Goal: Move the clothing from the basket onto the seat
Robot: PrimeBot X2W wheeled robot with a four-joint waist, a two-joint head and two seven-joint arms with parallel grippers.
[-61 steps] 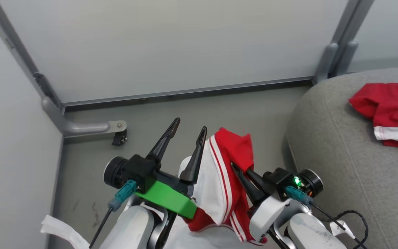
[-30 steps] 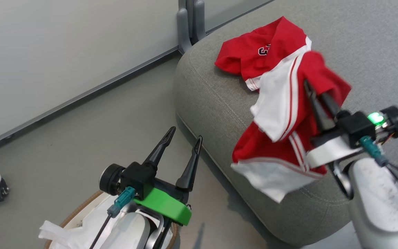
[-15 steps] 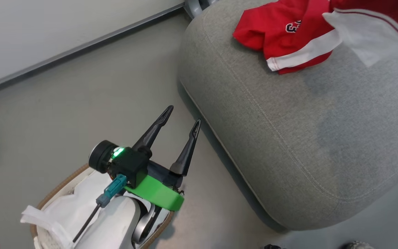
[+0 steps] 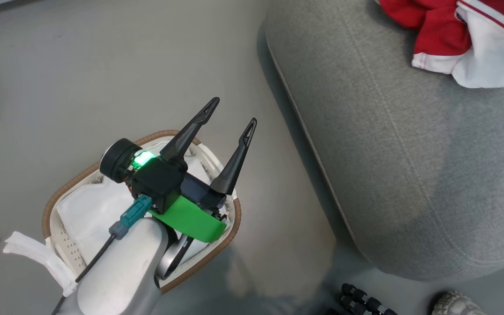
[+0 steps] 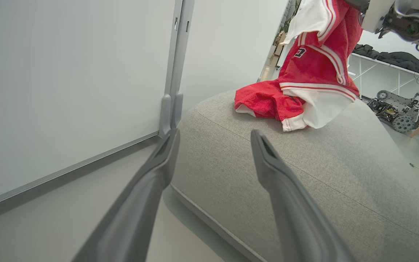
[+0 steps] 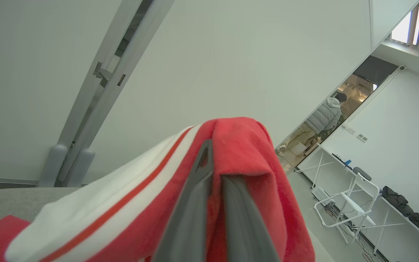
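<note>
- Right jaws: pressed together on a fold of the clothing [image 6: 242,145]. The red fabric drapes over both sides of the grip, so this garment is firmly held.
- Governing relation: in the left wrist view the held garment [image 5: 322,54] hangs almost straight down from the right jaws, its long axis near vertical, directly over the seat [image 4: 409,153]. Its white lower hem reaches the cushion top, though contact cannot be confirmed. It lies just beside a second garment [image 5: 264,105], which rests crumpled on the seat.
- Nearer arm: the right, which already carries the load. In judgement, the coming move needs only a parting of these jaws, so the piece settles onto the cushion rather than sliding off its rounded edge.
- Left jaws: spread to their widest and holding nothing. They are poised above the basket [image 4: 233,218] on the floor [image 4: 103,65], well apart from the clothing.
- Basket: stands just beside the seat. Its white liner [image 4: 85,210] shows inside, and the left arm covers the remainder.
- Appearance: red jersey fabric with white panels and paired white stripes, limp and loosely folded. Dark lettering shows on the hanging piece but is too small to read.
</note>
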